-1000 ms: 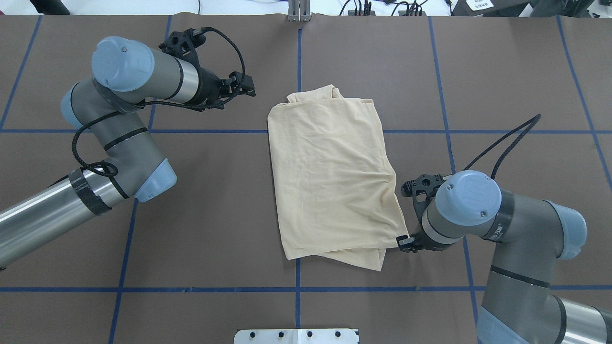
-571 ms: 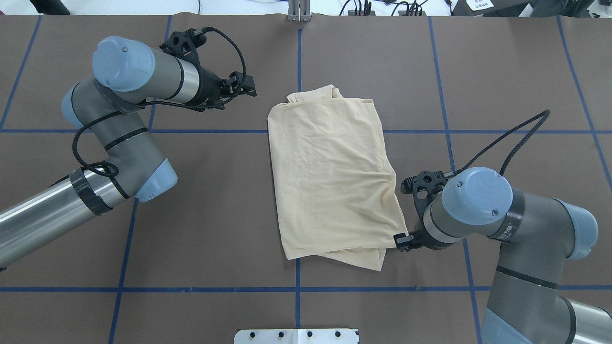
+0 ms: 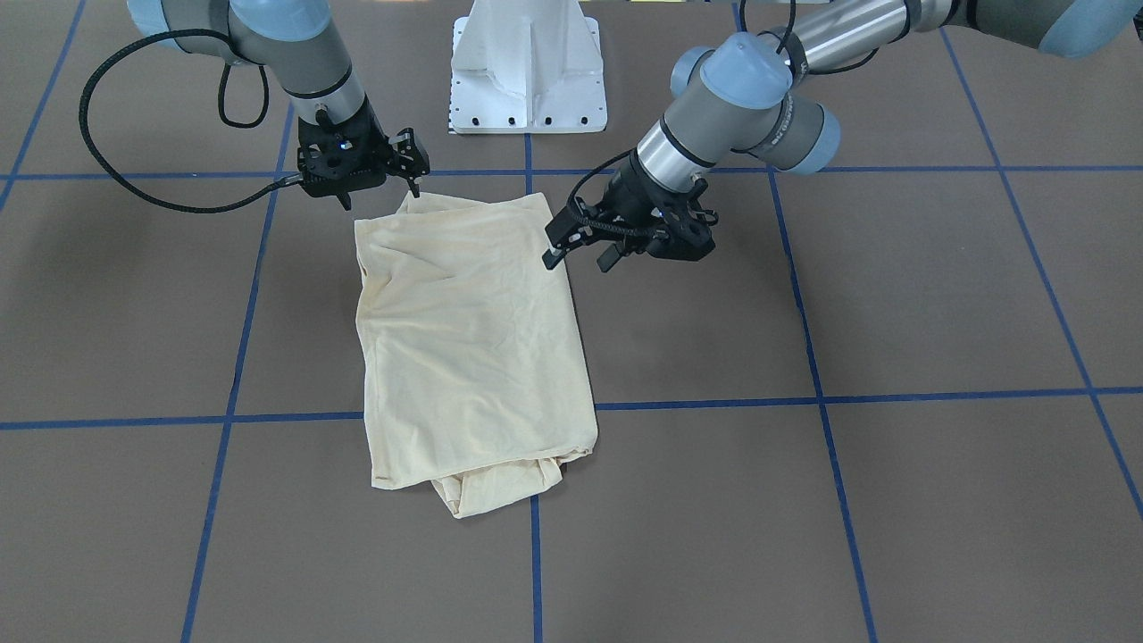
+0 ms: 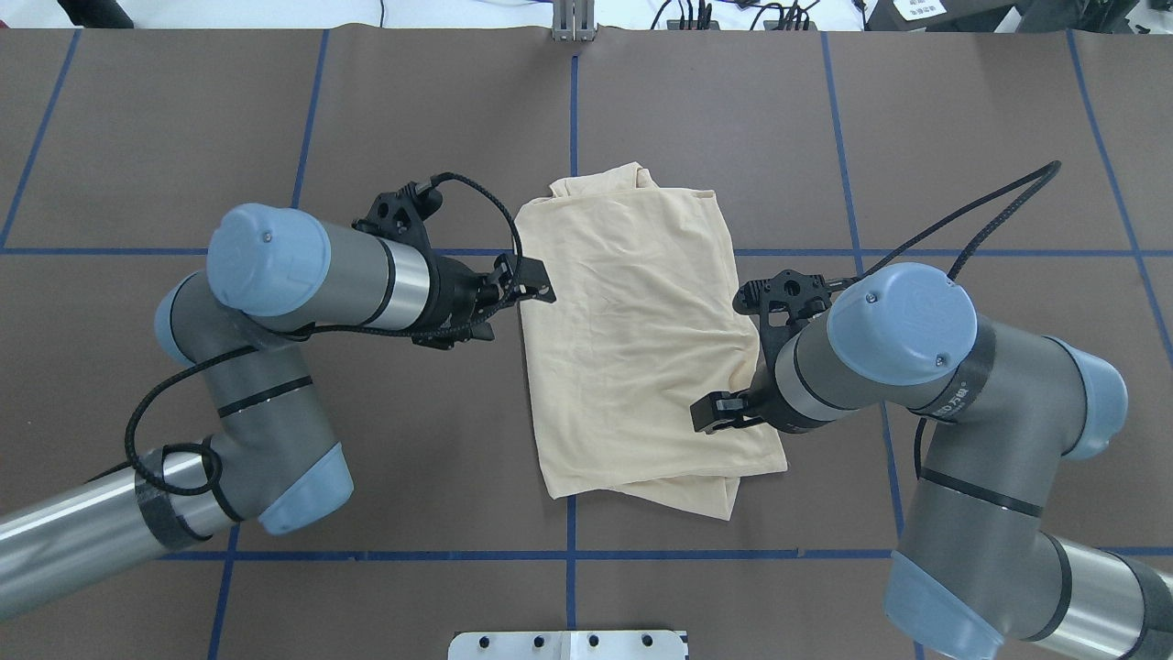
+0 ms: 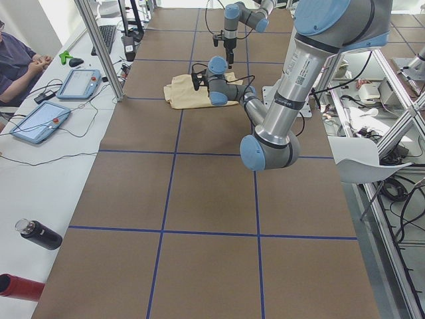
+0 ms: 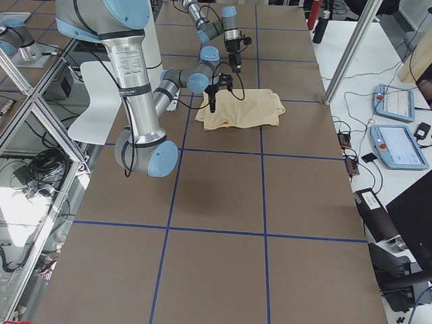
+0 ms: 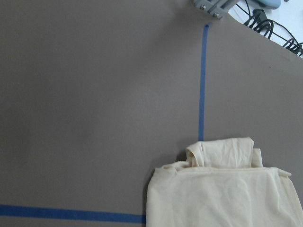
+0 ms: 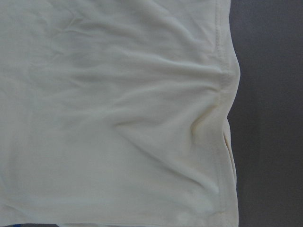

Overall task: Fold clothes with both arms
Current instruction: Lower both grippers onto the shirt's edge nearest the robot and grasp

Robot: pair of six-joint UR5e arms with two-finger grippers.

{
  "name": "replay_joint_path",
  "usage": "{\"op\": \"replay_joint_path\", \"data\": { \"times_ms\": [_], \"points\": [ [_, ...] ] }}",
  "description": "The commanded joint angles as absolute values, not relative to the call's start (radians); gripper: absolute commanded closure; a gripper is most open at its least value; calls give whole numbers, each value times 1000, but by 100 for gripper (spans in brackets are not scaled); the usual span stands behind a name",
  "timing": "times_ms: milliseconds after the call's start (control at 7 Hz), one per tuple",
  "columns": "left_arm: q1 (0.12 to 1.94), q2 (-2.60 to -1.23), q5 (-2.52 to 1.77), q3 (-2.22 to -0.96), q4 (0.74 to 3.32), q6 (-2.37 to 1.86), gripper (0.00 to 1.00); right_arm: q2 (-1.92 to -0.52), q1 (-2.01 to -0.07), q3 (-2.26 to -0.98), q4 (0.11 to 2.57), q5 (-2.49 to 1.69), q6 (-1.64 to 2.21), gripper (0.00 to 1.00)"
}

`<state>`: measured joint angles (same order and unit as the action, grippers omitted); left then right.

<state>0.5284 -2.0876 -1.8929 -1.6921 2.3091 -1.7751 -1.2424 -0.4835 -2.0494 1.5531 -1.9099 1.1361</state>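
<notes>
The cream-yellow shirt (image 4: 632,339) lies folded into a long rectangle at the table's middle, print hidden; it also shows in the front view (image 3: 464,339). A bunched part sticks out at its far end (image 7: 222,153). My left gripper (image 4: 536,286) is open and empty, just off the shirt's left edge; the front view (image 3: 578,261) shows its fingers apart above the table. My right gripper (image 3: 379,195) is open and empty, raised over the shirt's near right corner; from overhead it (image 4: 713,414) overlaps the cloth. The right wrist view shows only the shirt's hemmed edge (image 8: 222,142).
The brown mat (image 4: 916,137) carries blue tape grid lines. The white base pedestal (image 3: 527,62) stands at the robot's side. A metal post (image 4: 573,23) sits at the far edge. Tablets (image 5: 83,83) and a dark bottle (image 5: 40,234) lie on the side bench.
The left arm moved from beside the shirt's far left corner nearer along its left edge. The right gripper moved from the near right corner farther and inward over the cloth. The shirt has not moved.
</notes>
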Motion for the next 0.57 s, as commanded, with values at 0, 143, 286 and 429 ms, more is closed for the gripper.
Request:
{"op": "replay_joint_path", "data": {
  "times_ms": [0,143,286,429],
  "points": [
    [395,-2056,-1812,-1733,2306,-1949,2,-1224,-489,-2048,1489,-1908,1205,1],
    [326,-2054,-1762,-1712,2306,-1995,2,-1224,-495,-2046,1474,-1910,1224,1],
    [298,-2069,-1728,-1659,2306,-2011,2,-1223,-503,-2046,1474,-1910,1224,1],
    [296,-2069,-1727,-1632,2306,-2013,2,-1221,-505,-2048,1471,-1911,1224,1]
  ]
}}
